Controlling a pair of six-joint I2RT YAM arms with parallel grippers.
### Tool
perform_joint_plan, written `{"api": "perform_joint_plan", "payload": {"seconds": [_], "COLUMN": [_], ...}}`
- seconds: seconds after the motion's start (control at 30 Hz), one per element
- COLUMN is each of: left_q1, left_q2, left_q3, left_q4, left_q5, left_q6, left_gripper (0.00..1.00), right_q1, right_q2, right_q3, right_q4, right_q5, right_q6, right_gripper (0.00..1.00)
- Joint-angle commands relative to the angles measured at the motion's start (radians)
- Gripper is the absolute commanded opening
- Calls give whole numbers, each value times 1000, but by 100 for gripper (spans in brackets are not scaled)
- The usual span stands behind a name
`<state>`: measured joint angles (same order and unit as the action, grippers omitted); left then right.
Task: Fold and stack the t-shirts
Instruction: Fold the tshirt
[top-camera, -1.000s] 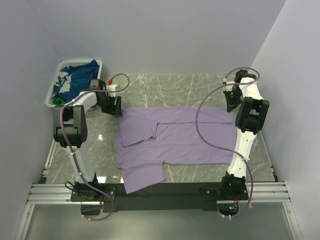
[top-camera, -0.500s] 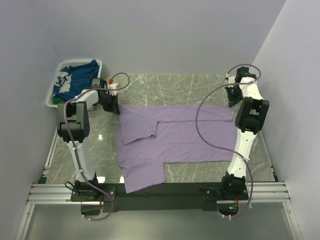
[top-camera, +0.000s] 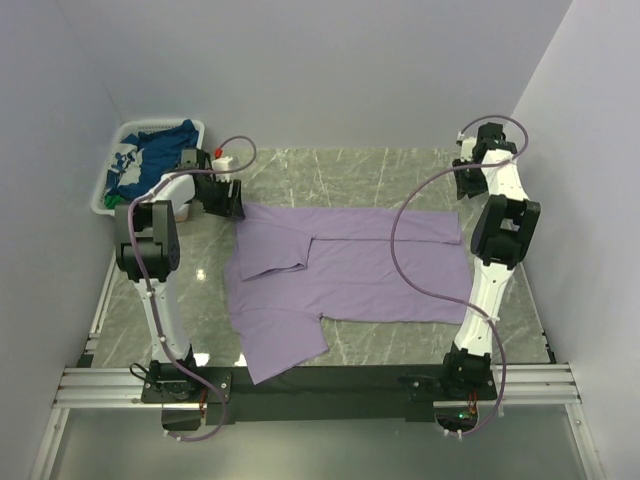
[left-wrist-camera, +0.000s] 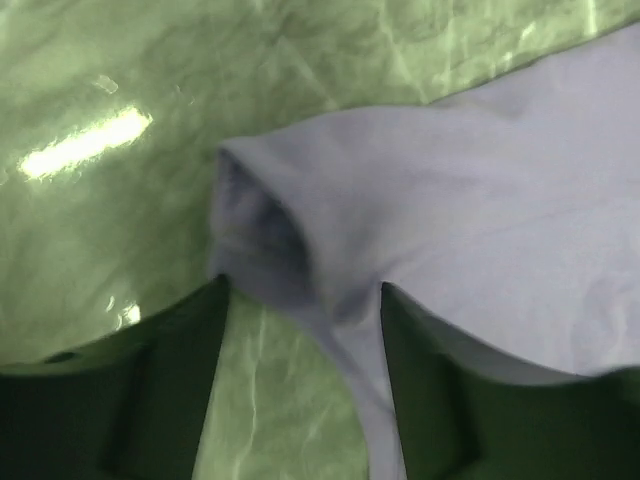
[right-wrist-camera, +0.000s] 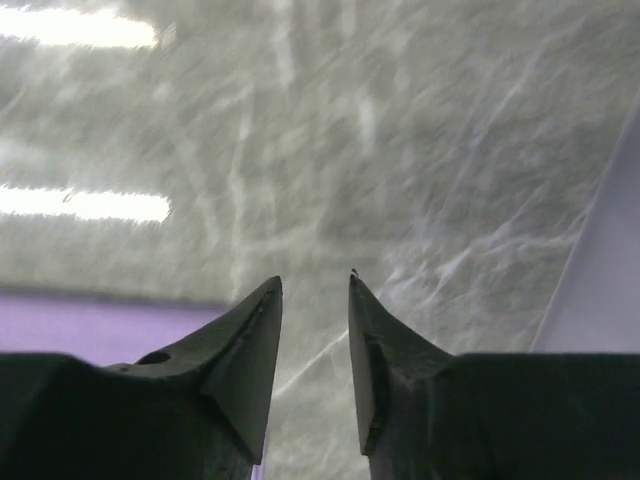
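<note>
The purple shirt (top-camera: 350, 270) lies spread flat on the marble bench (top-camera: 340, 172), with one sleeve folded in. The left hand (left-wrist-camera: 303, 300) is at the shirt's far left corner, fingers apart, with a bunched bit of cloth lying loose between them. The right hand (right-wrist-camera: 315, 285) hangs over bare bench by the far right corner, fingers slightly apart and gripping nothing. A navy shirt (top-camera: 160, 150) sits in the white basket (top-camera: 108, 180).

Twin white-and-black arms — matching builds

The left arm (top-camera: 147, 250) and right arm (top-camera: 497, 232) have white links and black joint housings; a mauve cable (top-camera: 392, 238) loops along each from a black base (top-camera: 462, 378). The right gripper (right-wrist-camera: 315, 285) has black fingers (right-wrist-camera: 240, 350) tapering to points.
</note>
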<state>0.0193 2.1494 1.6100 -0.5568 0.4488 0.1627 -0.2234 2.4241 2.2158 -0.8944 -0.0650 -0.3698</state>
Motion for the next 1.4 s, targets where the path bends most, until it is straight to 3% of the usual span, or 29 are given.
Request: {"api": "perform_joint_plan", "payload": {"seconds": [0.0,0.13,0.27,0.43,0.7,0.93,1.0,1.2,1.3,1.37], "left_q1": [10,10,2,-41,-130,-226,-266,-386,-441,-467], "left_q2": [-147,-264,-336,-385,-442,-490,-500,-465,-435,-422], "left_q3": [-34,-108,-176,-290,-423,-496,-504,-450,-403,-398], "left_q4": [8,2,-31,-61,-81,-68,-43,-5,4,24], "left_q5": [2,25,85,114,102,70,59,21,22,18], "left_q6": [24,37,57,130,225,288,288,291,275,248], "left_gripper": [70,73,80,81,68,68,66,56,55,59], "right_q1": [-7,-16,-39,-56,-80,-87,-88,-100,-106,-108], "right_q2": [-169,-241,-191,-175,-180,-178,-178,-149,-149,-158], "right_q3": [-69,-186,-183,-237,-278,-332,-346,-324,-312,-312], "right_q4": [-69,-145,-256,-262,-294,-304,-290,-273,-276,-275], "right_q5": [-85,-133,-212,-245,-303,-341,-334,-338,-352,-358], "right_q6": [-11,11,46,66,58,46,48,57,57,55], "right_gripper": [44,45,45,46,44,43,38,1,0,0]}}
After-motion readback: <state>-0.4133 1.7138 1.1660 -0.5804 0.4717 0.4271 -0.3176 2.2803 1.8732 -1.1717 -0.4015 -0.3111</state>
